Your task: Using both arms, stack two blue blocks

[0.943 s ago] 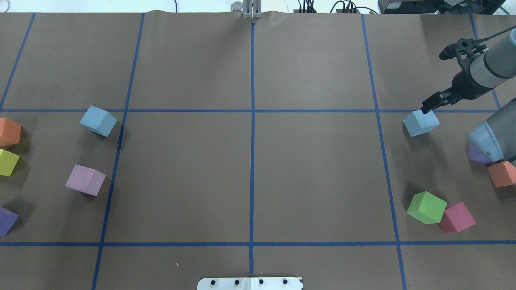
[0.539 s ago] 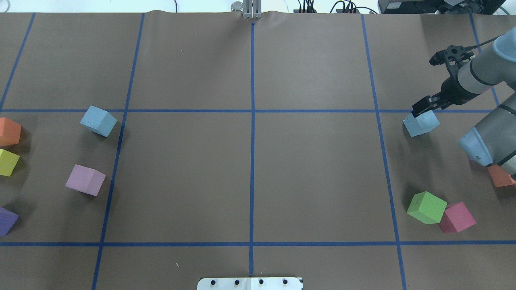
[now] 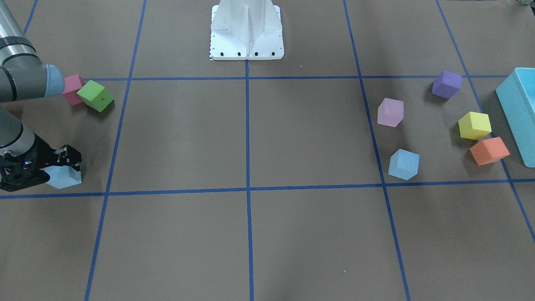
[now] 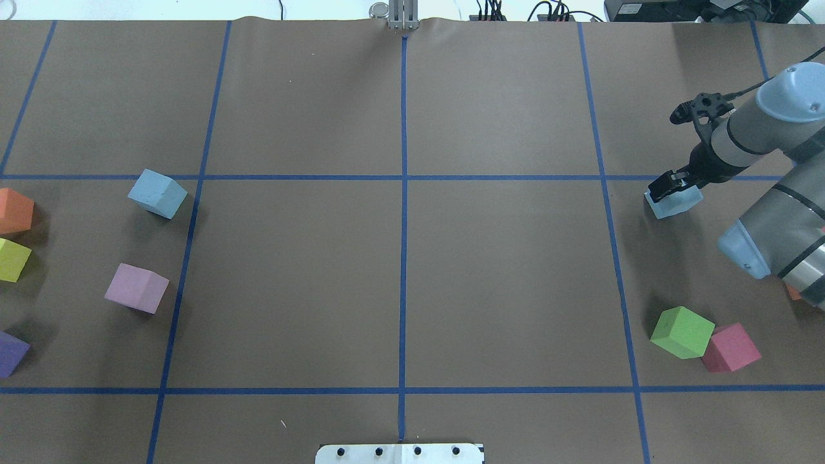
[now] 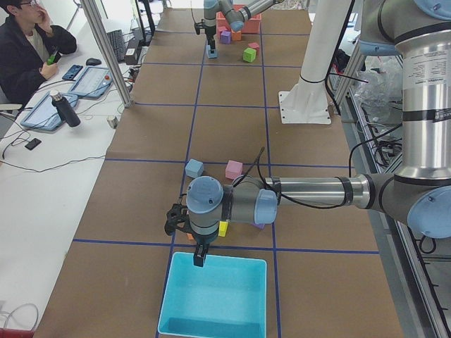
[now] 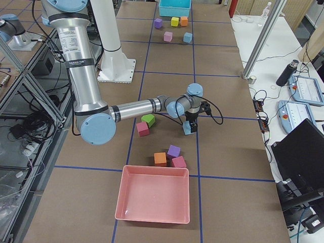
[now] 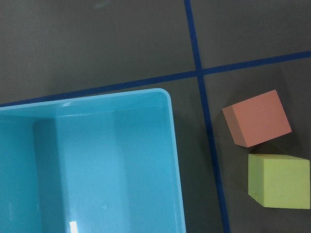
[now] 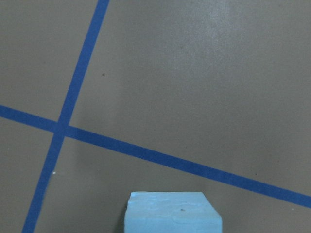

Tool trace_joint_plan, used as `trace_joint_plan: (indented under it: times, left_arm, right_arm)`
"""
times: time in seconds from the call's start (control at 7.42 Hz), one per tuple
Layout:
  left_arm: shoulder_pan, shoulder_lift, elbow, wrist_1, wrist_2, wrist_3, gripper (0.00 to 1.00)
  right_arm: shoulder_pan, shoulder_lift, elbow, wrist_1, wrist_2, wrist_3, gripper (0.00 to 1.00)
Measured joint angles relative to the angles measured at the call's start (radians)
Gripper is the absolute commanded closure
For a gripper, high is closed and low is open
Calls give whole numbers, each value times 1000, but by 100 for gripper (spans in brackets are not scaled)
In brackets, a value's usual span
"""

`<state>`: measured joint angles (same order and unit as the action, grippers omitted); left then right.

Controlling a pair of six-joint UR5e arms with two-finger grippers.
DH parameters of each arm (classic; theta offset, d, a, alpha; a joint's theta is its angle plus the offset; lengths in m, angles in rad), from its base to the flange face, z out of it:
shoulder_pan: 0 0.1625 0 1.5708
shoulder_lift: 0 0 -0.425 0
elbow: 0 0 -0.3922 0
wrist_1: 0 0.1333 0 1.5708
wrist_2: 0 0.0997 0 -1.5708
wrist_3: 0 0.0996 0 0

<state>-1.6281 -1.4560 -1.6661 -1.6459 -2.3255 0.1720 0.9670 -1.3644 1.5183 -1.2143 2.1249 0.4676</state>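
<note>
Two blue blocks lie well apart on the table [image 4: 290,290]: the left blue block [image 4: 156,193] and the right blue block [image 4: 673,205].
The right gripper [image 4: 667,187] is down at the right blue block, black fingers over its top; the jaws are spread, not pinching. The left blue block rests free, near a lilac cube [image 4: 136,288]. The left gripper [image 5: 199,255] hangs at the rim of the turquoise box [image 5: 225,299]; its jaws' state cannot be told.
</note>
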Motion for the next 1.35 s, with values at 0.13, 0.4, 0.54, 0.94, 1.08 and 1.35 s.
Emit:
trace_joint_plan:
  times: [0.13, 0.4, 0.54, 0.94, 1.08, 1.35]
  left_arm:
    - [0, 1, 0, -1, 0, 0, 2]
    - [1, 1, 0, -3, 0, 0, 2]
    - [1, 2, 0, -3, 0, 0, 2]
    - [1, 3, 0, -2, 0, 0, 2]
    - [1, 3, 1, -2, 1, 0, 2]
    - [1, 3, 1, -2, 1, 0, 2]
  right_arm:
    - [-13, 0, -5, 0, -11, -1, 72]
    - [-22, 1, -2, -1, -18, -2, 100]
    - [-20, 2, 13, -1, -21, -1, 100]
    - [-15, 97, 64, -31, -24, 74, 100]
    - [-38, 166, 75, -77, -25, 165, 100]
    - [-133, 330, 98, -217, -63, 407, 100]
